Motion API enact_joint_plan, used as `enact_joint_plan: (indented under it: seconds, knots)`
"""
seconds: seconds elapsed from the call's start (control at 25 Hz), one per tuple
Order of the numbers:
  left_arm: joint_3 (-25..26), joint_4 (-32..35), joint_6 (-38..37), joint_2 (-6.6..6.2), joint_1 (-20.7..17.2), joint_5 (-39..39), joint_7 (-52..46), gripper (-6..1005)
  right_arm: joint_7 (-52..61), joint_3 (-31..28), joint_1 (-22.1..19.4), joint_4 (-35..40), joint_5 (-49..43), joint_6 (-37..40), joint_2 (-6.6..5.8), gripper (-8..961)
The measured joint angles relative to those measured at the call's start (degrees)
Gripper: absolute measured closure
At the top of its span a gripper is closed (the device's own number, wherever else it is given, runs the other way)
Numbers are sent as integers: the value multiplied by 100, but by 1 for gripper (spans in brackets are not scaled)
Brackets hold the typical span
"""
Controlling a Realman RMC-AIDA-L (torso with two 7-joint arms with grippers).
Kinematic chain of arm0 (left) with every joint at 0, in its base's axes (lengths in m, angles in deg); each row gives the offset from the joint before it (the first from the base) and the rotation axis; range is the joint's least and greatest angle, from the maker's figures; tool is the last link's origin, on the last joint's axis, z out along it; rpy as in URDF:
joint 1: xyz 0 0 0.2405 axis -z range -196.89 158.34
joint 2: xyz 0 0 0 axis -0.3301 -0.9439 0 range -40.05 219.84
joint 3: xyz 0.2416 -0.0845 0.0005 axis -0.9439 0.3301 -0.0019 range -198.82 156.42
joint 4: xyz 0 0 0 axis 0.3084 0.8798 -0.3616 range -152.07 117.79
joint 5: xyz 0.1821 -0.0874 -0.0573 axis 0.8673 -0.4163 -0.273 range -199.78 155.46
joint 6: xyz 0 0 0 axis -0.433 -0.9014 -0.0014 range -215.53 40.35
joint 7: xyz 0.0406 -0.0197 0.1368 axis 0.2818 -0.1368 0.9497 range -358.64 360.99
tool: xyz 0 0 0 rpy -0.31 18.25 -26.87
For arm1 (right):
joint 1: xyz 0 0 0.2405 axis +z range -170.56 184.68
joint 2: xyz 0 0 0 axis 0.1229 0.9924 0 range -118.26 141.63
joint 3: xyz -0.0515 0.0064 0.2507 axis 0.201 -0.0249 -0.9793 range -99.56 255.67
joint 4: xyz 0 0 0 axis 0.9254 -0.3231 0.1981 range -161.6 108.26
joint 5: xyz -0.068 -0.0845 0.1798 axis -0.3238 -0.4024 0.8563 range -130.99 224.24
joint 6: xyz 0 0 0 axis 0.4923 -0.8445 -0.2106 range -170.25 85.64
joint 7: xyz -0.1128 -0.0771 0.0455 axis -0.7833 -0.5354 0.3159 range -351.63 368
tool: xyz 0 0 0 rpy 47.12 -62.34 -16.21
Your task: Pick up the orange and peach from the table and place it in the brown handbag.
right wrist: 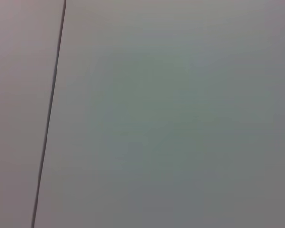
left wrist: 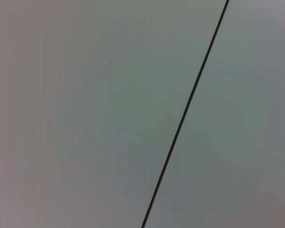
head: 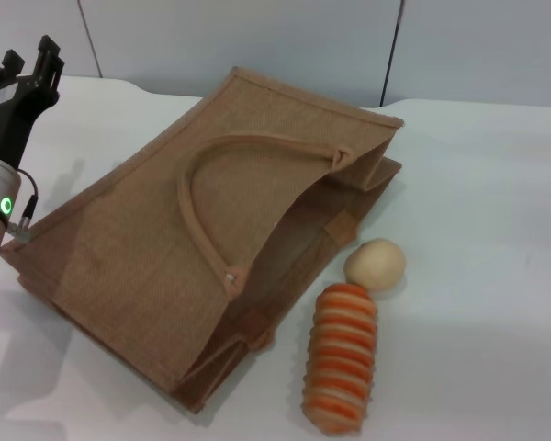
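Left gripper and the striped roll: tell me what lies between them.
In the head view, the brown handbag lies on its side between the left gripper and the striped roll, filling most of that stretch of table.

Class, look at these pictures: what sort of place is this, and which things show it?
Probably a robot test bench: a bare white table, plain grey wall panels, and staged props, a brown handbag beside toy foods.

You can't see inside the brown handbag point(head: 211, 248): its mouth shows only a dark slit, so whatever lies in it is hidden. The left hand point(head: 26, 69) is cut off by the picture's edge, but you can tell its fingers are part open. The striped roll point(head: 340, 358) ends just above the bottom edge.
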Motion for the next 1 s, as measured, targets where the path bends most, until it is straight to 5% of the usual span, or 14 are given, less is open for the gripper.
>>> enact_joint_plan:
  seconds: [1.0]
  knots:
    - [0,-4,-5,9,11,0,5,414,22,5,-35,-4,0,163,0,288]
